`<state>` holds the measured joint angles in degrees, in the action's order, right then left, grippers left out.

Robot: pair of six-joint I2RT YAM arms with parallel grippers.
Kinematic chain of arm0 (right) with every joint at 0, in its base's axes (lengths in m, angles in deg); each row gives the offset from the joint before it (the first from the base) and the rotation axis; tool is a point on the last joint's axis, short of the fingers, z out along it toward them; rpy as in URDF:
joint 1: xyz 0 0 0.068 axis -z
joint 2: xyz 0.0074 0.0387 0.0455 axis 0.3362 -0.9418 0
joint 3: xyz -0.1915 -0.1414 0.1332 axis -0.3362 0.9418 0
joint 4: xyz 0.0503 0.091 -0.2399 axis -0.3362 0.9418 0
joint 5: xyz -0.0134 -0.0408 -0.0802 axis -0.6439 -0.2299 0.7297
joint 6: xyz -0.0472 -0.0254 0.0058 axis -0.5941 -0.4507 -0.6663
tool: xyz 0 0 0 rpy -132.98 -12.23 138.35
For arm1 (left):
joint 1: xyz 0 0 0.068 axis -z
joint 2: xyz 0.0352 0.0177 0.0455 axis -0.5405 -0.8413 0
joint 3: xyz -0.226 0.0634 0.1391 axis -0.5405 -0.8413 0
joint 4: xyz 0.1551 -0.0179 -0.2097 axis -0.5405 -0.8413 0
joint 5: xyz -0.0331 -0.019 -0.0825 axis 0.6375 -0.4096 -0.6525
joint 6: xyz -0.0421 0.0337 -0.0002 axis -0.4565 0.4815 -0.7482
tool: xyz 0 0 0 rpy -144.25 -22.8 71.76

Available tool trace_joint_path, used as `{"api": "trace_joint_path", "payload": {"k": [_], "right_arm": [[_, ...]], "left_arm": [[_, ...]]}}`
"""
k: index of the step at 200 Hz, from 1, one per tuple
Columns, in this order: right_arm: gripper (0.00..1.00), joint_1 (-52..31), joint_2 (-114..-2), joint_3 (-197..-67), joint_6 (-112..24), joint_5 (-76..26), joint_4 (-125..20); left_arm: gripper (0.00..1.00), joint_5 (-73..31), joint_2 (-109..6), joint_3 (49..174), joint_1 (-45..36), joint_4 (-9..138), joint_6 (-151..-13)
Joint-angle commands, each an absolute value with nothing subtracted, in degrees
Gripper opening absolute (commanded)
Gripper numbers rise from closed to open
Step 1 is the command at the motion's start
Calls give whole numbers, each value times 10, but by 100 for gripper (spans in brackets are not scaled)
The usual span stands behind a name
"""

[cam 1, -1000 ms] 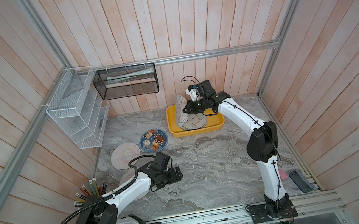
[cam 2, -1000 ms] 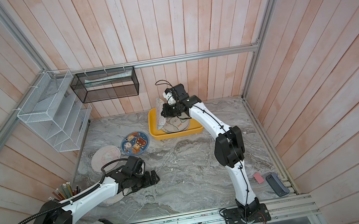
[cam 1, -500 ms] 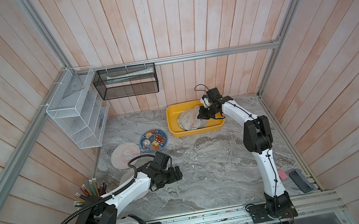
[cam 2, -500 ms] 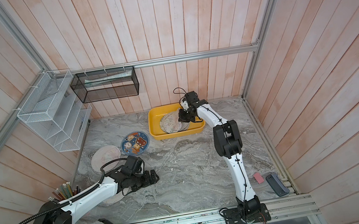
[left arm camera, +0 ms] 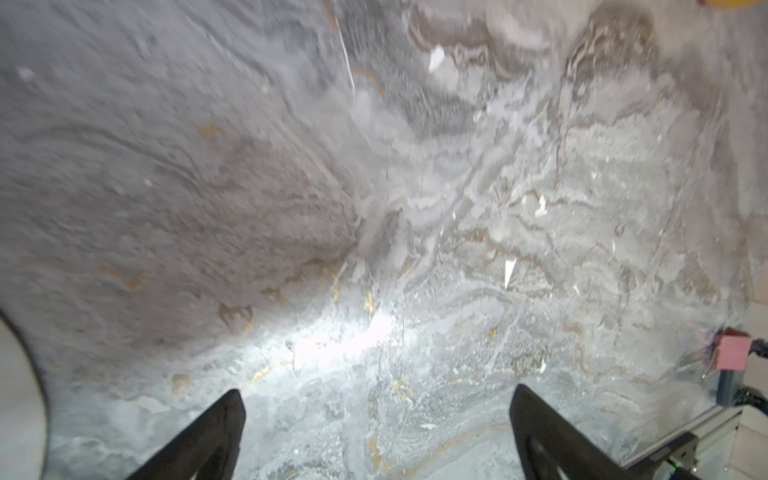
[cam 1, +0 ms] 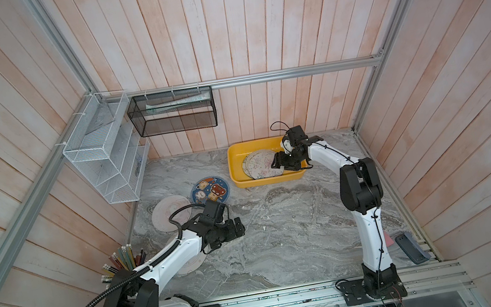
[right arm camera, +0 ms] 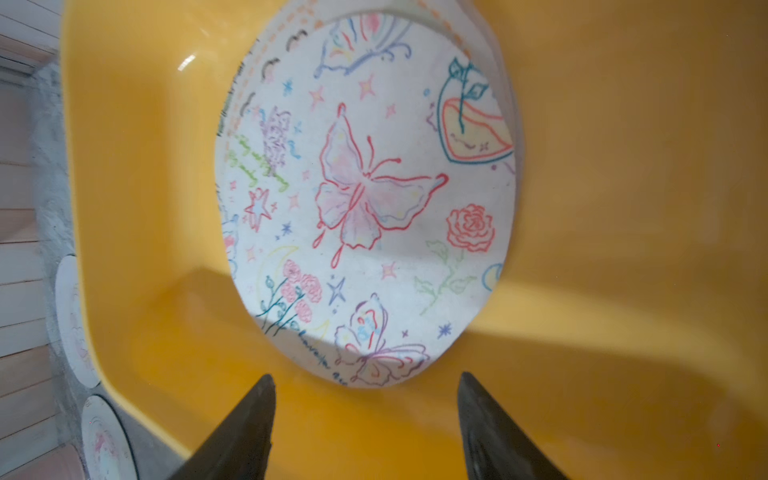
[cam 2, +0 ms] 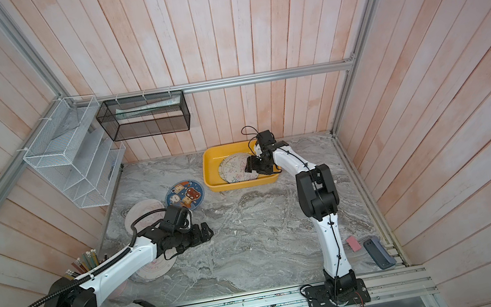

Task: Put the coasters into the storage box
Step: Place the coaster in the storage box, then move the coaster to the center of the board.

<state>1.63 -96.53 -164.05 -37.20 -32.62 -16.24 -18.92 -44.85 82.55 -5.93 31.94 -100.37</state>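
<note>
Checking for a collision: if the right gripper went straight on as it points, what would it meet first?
Probably the butterfly coaster in the box, just ahead of the open right gripper; depth is unclear, so the box floor could come first.

Yellow storage box (right arm camera: 623, 208); cream coaster (right arm camera: 374, 187) with red butterfly, roses, stars

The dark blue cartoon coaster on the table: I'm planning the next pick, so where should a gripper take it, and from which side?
Likely the rim facing the middle of the table, toward the left gripper. The dark blue coaster lies flat and thin, so only a slanted edge pinch from above seems workable; a cream coaster and the storage box crowd its flanks.
</note>
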Motion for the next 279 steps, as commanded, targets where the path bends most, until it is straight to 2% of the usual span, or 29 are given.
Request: {"api": "trace_joint_path", "payload": {"k": [1, 34, 116, 135, 208, 279], "right_arm": [[70, 14, -912, -1617, -365, -313, -184], [70, 12, -846, -1542, -350, -326, -219], [70, -37, -694, -1324, -313, -388, -312], [70, -48, -677, -1299, -306, -391, -322], [70, -64, -660, -1291, -298, -395, -329], [69, -76, -660, -1286, -286, -396, -335]], "left_arm": [[100, -150, -476, 876, -91, 323, -958], [97, -113, -540, 953, -136, 330, -926], [66, -46, -729, 1170, -208, 357, -861], [62, -42, -774, 1221, -227, 350, -854], [54, -34, -922, 1356, -276, 340, -815], [52, -67, -1016, 1456, -290, 313, -783]]}}
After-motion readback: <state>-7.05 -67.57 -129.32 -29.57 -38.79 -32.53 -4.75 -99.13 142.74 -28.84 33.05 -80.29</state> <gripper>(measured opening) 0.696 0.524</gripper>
